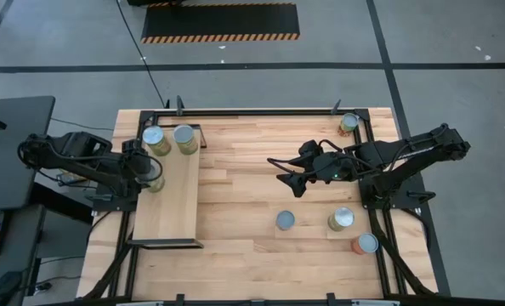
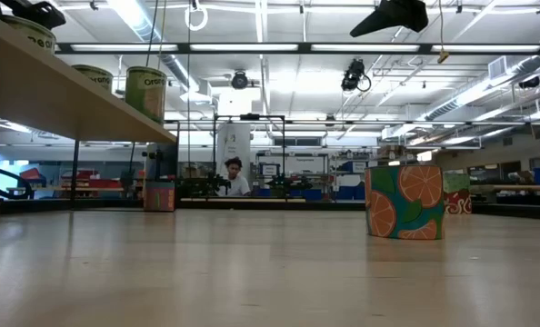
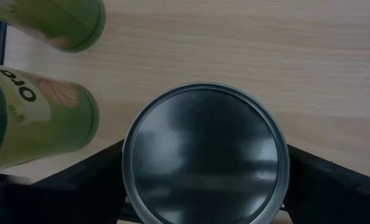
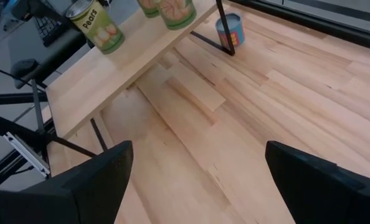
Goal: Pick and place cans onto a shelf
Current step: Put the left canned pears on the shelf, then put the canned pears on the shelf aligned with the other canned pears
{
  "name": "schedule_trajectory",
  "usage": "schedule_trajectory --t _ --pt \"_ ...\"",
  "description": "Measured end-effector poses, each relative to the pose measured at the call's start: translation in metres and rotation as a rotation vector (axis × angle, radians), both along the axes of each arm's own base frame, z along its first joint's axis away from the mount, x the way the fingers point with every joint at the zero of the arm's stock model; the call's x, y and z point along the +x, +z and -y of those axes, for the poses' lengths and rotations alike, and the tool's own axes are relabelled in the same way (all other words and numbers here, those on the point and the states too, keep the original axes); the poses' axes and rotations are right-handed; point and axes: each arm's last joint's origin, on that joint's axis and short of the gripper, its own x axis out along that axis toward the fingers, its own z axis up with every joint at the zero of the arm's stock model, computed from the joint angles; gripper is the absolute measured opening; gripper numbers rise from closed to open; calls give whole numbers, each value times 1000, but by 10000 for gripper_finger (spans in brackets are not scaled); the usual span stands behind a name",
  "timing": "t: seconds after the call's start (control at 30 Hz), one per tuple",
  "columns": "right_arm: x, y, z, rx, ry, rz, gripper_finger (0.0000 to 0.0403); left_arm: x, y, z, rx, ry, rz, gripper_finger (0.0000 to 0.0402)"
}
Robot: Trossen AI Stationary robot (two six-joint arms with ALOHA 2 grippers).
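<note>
Left end effector sits over the shelf at its left edge, fingers spread wide on either side of a can. Left wrist view shows the silver lid filling the gap between the fingers; whether the pads actually touch the can wall, cannot tell. Can stands upright on the shelf board.

Two more cans stand side by side at the shelf's far end, near the held-between one.

Right end effector hangs above mid-worktop, fingers wide apart, holding nothing, touching nothing. Right wrist view looks across bare planks toward the shelf.

Remaining cans on the worktop: bluish one just below the right end effector, yellowish one beside it, orange-red one near the right front edge, one more at the far right corner, a blue-and-red one by the leg at the shelf's far end.
</note>
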Motion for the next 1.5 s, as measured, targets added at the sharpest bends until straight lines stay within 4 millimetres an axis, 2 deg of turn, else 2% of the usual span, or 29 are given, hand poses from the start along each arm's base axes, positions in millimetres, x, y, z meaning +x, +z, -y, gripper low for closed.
schedule_trajectory --t 0.2,0.47,0.7,0.83,1.2,1.5 --pt "1 2 0 0 6 23 373 -2 9 0 -37 -11 28 353" --pt "1 2 -2 4 15 24 373 -2 9 0 -41 -14 28 321" --pt "0 2 -7 11 31 26 373 -2 9 0 -38 -13 29 373" --pt "0 2 -9 11 39 26 373 -3 10 0 -41 -8 33 387" --pt "0 2 -9 5 43 25 373 -8 28 -1 -86 2 102 389" --pt "0 2 -9 -18 58 17 373 -3 66 -4 13 76 294 389"
